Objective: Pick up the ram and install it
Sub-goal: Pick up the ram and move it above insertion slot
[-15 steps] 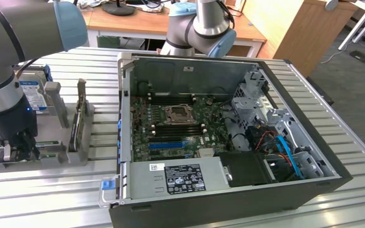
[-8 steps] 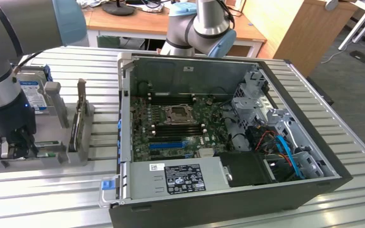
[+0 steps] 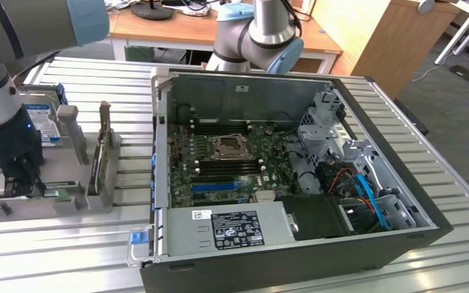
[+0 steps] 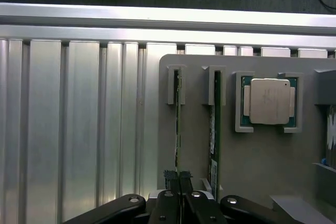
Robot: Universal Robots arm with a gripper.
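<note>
Here, slatted metal table [image 3: 55,256] carries open computer case [image 3: 300,262], motherboard [image 3: 218,165] exposed. Grey parts fixture [image 4: 252,161] sits beside case, at exterior view's left. Gripper [image 4: 178,178] down over fixture, jaws pinched shut on ram [image 4: 178,119], standing on edge in slot nearest fixture's edge. Second stick [image 4: 215,103] in next slot; silver processor [image 4: 269,100] beside it.

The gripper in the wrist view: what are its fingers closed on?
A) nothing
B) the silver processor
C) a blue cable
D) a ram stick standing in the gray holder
D: the gripper pinches the ram standing on edge in the gray holder.
</note>
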